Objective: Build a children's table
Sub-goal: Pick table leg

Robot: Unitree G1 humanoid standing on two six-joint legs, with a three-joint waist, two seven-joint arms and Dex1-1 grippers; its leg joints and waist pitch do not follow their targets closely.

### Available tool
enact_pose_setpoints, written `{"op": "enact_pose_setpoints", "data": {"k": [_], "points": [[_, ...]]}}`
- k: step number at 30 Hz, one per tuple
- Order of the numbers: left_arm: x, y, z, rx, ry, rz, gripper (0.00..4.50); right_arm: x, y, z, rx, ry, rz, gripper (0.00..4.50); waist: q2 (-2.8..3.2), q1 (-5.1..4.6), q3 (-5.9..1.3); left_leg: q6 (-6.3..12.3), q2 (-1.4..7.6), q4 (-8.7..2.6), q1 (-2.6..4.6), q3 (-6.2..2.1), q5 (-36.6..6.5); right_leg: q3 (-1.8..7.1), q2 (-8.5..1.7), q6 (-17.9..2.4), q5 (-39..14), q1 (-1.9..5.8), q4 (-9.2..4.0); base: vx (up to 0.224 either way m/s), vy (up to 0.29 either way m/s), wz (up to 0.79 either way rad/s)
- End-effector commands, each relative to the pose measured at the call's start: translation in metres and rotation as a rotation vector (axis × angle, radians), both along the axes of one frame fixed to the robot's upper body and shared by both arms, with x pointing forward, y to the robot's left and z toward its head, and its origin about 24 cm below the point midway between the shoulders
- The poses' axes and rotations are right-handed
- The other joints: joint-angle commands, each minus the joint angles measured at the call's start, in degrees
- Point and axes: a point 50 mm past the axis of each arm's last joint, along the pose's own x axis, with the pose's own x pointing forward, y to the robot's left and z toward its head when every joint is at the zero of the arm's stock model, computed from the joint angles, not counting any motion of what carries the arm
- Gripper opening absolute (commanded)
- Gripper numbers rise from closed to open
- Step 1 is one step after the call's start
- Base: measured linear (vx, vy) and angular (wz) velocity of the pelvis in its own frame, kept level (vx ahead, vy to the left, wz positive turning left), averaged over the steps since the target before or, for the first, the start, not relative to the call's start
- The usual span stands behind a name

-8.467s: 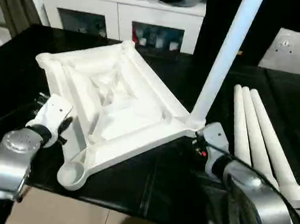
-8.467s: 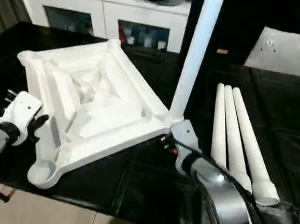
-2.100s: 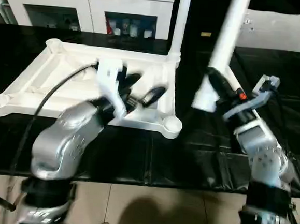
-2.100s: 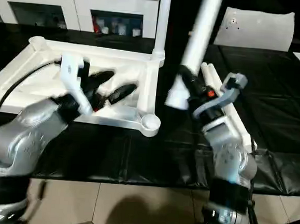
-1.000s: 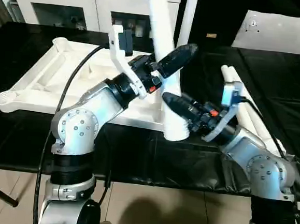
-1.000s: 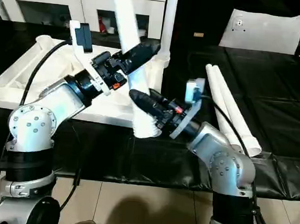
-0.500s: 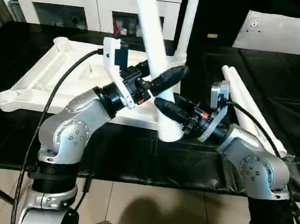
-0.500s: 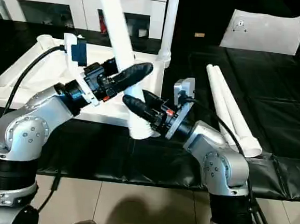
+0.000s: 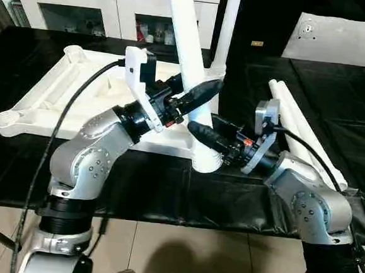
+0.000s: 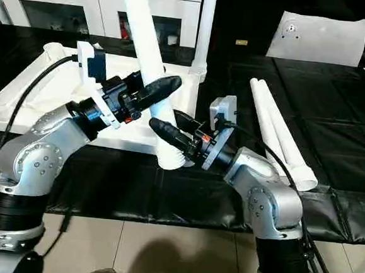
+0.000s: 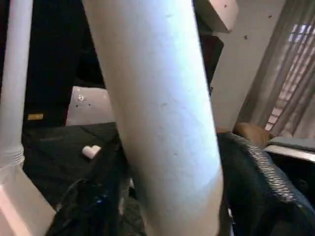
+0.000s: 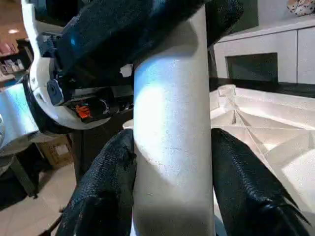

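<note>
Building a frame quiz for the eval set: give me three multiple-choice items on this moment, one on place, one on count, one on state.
1. Where is the held leg's thick end?
A. over the tabletop's near right corner
B. on the cabinet
C. on the floor

2. How many loose legs lie to the robot's right?
A. none
B. two
C. four

3. What grips the held leg low down?
A. a person's hand
B. nothing
C. the right gripper

A: the held leg ends at the tabletop corner.
B: two loose legs lie side by side.
C: the right gripper clamps it.

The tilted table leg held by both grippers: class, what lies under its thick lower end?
The leg ends over the tabletop's near right corner; the socket beneath is covered.
</note>
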Motion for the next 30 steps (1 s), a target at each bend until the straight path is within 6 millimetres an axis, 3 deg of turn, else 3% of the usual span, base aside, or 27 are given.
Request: {"op": "enact_pose_setpoints", "data": {"k": [1, 8, 21, 22, 30], "points": [[-0.003, -0.006, 0.006, 0.002, -0.027, -0.040, 2.35, 0.002, 0.000, -0.005, -0.042, 0.004, -0.022, 1.85, -0.56, -0.16, -4.03, 2.75, 4.21, -3.30, 1.06, -1.66, -1.05, 3.12, -5.78, -11.65, 4.58, 2.84, -3.97, 0.000, 0.000, 0.00], [-0.003, -0.010, 0.005, -0.077, 0.048, -0.036, 1.92, 0.008, 0.002, -0.007, -0.088, -0.046, -0.078, 1.85, -0.64, -0.13, -3.99, 2.86, 4.19, -3.21, 0.97, -1.64, -1.60, 3.13, -5.83, -12.52, 4.21, 2.92, -3.96, 0.000, 0.000, 0.00], [0.007, -0.010, 0.006, -0.013, 0.037, 0.137, 1.88, 0.019, 0.003, -0.007, -0.150, -0.128, -0.180, 1.85, -0.75, -0.32, -4.07, 3.59, 4.20, -3.09, 1.00, -1.66, -1.07, 3.15, -5.76, -12.07, 4.89, 2.92, -3.92, 0.000, 0.000, 0.00], [0.008, -0.010, 0.006, -0.003, 0.031, 0.144, 1.88, 0.019, 0.003, -0.009, -0.143, -0.110, -0.177, 2.41, -0.95, -0.38, -4.03, 3.65, 4.18, -3.10, 0.98, -1.62, -1.18, 3.17, -5.73, -12.07, 4.75, 2.92, -3.99, 0.000, 0.000, 0.00], [0.014, 0.001, 0.002, 0.065, 0.018, 0.097, 1.86, 0.021, -0.004, -0.003, -0.043, -0.039, -0.146, 2.97, -0.78, -0.28, -4.13, 3.50, 4.27, -3.19, 1.19, -1.67, -0.95, 3.10, -5.74, -12.08, 4.63, 2.75, -3.76, 0.000, 0.000, 0.00]]}}
